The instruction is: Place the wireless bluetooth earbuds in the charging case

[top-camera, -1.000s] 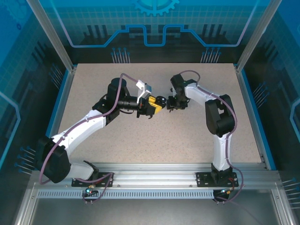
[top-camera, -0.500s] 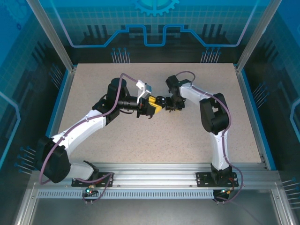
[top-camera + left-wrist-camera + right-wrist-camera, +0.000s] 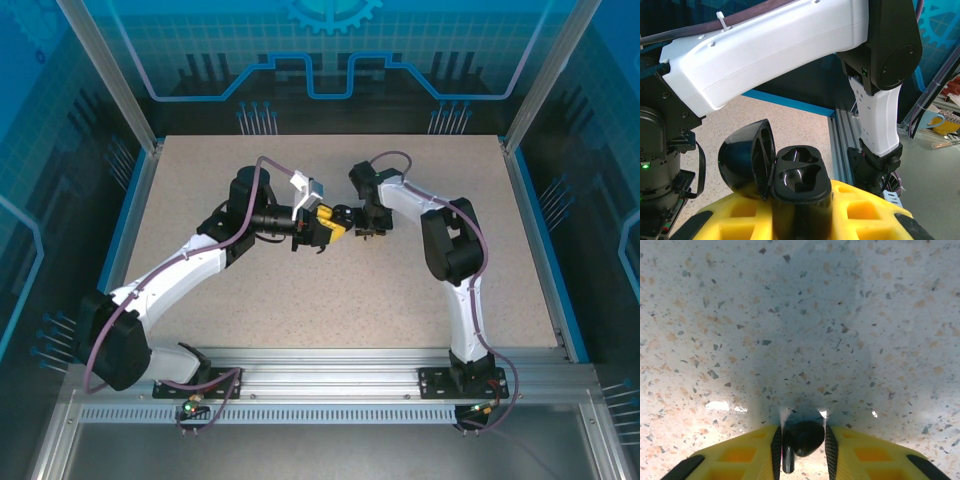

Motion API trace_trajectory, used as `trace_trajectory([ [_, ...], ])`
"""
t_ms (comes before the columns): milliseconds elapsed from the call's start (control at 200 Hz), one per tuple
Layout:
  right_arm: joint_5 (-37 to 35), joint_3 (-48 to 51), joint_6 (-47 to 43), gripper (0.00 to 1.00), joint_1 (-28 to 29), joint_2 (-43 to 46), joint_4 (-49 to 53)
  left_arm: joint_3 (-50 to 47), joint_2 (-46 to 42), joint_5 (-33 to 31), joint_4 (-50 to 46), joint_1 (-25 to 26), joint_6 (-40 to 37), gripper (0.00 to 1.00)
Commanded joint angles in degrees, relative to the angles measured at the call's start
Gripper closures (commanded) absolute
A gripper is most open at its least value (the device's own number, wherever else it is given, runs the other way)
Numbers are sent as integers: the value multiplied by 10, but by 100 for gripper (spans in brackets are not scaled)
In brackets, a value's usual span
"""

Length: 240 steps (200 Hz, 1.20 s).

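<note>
Two hands reach over the middle of the table (image 3: 400,290), the left one much higher than the right. The left hand (image 3: 328,224) reaches in from the left side, its yellow fingers (image 3: 865,212) clenched on the charging case (image 3: 800,187), which is held up off the surface. The case stands open: its lid (image 3: 746,159) is swung back on the hinge to the left, and two moulded wells (image 3: 799,176) face upward, both bare and dark inside. Behind the case, the white link of the right arm (image 3: 765,55) crosses the upper part of the left wrist view. The right hand (image 3: 368,224) comes in from the right and hovers over the speckled table, casting a soft shadow on it. One earbud (image 3: 804,437), small, black and rounded, sits between its two yellow fingers, but the right hand has not yet closed on it. From above, the earbud is too small to make out.
</note>
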<state>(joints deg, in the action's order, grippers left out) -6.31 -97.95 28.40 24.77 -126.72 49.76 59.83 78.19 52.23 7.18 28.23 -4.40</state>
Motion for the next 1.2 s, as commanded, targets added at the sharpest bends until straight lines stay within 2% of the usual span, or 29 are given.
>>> trace_trajectory([
  [0,0,-7,4,72,12,-30,-7,-7,-14,2,1,-5,-3,97],
  [155,-1,-8,0,72,10,-32,-12,-7,-15,2,0,-6,-3,97],
  [245,2,-14,-4,65,8,-36,-11,-8,-16,2,0,-7,-3,97],
  [525,4,-18,-11,64,7,-21,-22,-9,-18,2,0,-9,-2,97],
  [886,-14,-26,1,69,5,-23,-21,-9,-20,2,0,-10,-3,97],
  [1196,-23,-33,-2,67,6,-35,-11,-7,-18,3,2,-10,-2,97],
])
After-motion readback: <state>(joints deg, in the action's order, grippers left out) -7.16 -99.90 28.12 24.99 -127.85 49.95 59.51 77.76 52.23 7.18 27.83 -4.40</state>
